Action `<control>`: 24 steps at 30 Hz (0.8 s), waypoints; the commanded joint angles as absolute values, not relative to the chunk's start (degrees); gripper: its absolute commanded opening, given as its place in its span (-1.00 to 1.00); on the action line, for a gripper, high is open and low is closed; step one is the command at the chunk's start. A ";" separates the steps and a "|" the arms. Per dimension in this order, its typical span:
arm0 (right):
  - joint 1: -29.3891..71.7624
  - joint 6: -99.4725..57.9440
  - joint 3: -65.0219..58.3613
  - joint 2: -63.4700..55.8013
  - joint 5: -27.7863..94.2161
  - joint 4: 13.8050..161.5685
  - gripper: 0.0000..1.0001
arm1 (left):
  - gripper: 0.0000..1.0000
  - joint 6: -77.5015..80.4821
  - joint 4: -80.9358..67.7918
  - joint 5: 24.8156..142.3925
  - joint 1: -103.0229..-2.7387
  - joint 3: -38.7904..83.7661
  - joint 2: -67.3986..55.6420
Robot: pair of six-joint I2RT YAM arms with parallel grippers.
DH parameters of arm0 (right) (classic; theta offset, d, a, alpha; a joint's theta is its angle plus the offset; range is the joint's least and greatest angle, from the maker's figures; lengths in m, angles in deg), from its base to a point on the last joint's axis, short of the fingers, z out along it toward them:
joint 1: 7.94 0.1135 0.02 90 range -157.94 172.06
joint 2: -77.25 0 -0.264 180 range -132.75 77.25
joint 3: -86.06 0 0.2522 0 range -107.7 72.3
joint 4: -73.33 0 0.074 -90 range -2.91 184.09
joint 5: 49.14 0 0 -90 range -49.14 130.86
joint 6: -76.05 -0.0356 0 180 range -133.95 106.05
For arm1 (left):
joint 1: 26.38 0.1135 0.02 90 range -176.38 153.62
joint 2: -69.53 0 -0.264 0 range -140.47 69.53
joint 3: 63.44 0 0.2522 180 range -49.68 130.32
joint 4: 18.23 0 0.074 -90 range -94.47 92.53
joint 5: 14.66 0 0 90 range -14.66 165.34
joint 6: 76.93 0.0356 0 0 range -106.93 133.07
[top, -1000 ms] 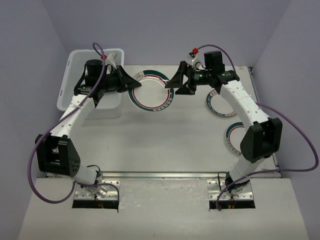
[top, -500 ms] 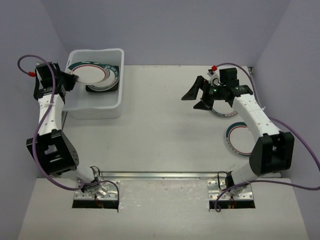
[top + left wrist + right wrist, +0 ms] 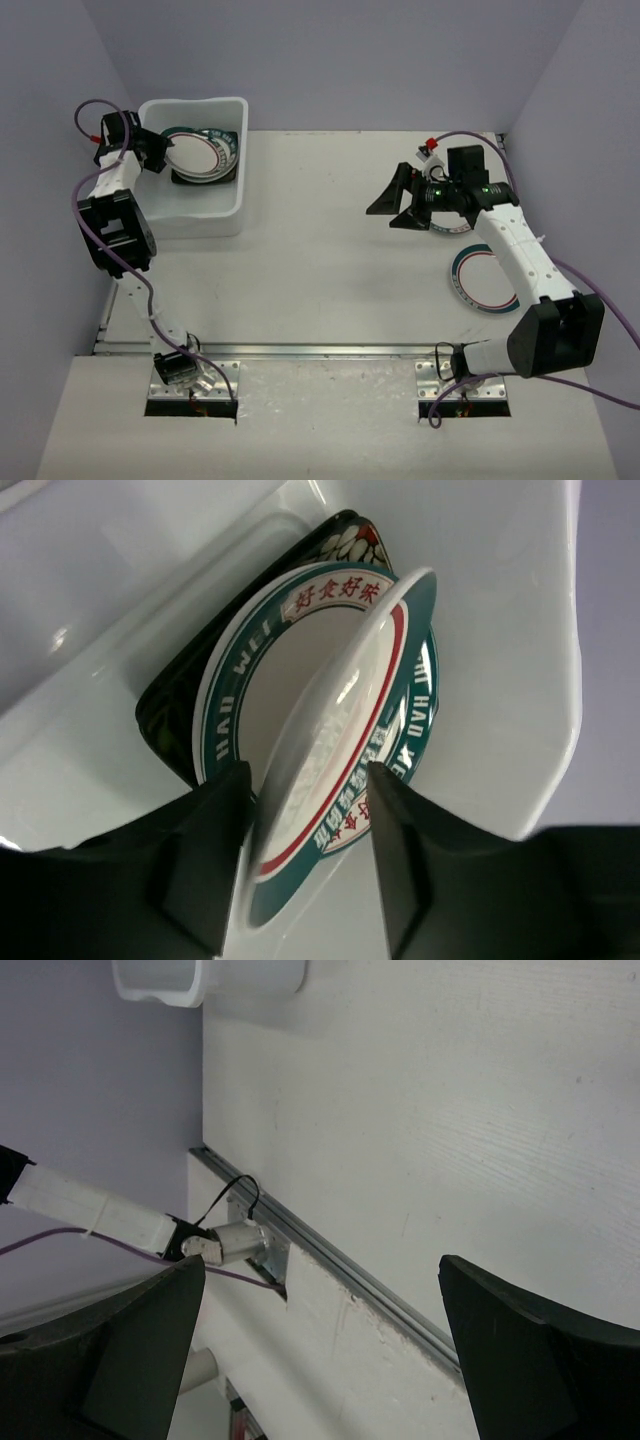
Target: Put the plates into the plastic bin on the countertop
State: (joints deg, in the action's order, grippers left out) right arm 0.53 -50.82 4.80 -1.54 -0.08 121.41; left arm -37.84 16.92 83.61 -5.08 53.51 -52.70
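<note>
In the left wrist view a round white plate [image 3: 330, 710] with a teal-and-red rim stands tilted between the fingers of my left gripper [image 3: 308, 780]. Its rim lies close to the left finger [image 3: 205, 860], and a gap shows at the right finger [image 3: 410, 860]. Below it lie another teal-rimmed plate [image 3: 232, 670] and a black flowered plate [image 3: 170, 720], inside the plastic bin [image 3: 500, 630]. From above, the left gripper [image 3: 160, 152] is at the bin's [image 3: 190, 215] left side. My right gripper [image 3: 382, 217] hangs open and empty over the countertop [image 3: 320, 260]. Two plates [image 3: 485, 280] [image 3: 447, 222] rest at the right.
The right wrist view looks down past the open right gripper [image 3: 320, 1280] at the metal strip [image 3: 330, 1250] on the table's near edge and a corner of the bin [image 3: 210, 985]. Purple cables loop from both arms. Grey walls close in the back and sides.
The left arm carried the teal-rimmed plate from the table's middle into the bin, and its jaws have now parted. The right gripper drew back to the right, still open.
</note>
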 commanded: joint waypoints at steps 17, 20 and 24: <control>0.41 -41.58 -2.58 -4.74 27.22 132.15 0.97 | 1.00 -28.86 39.88 73.12 -11.25 65.16 -50.58; 0.41 -39.81 -3.37 -6.73 35.72 131.93 0.98 | 1.00 -27.62 39.42 78.81 -11.20 65.36 -51.99; 0.58 -35.51 -4.33 -9.58 38.30 131.74 0.98 | 1.00 -26.84 41.40 82.01 -11.35 67.12 -53.61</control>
State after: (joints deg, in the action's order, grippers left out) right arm 0.49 -40.88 -1.78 -7.30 29.39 132.17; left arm -29.00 39.78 76.57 -11.51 64.55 -52.64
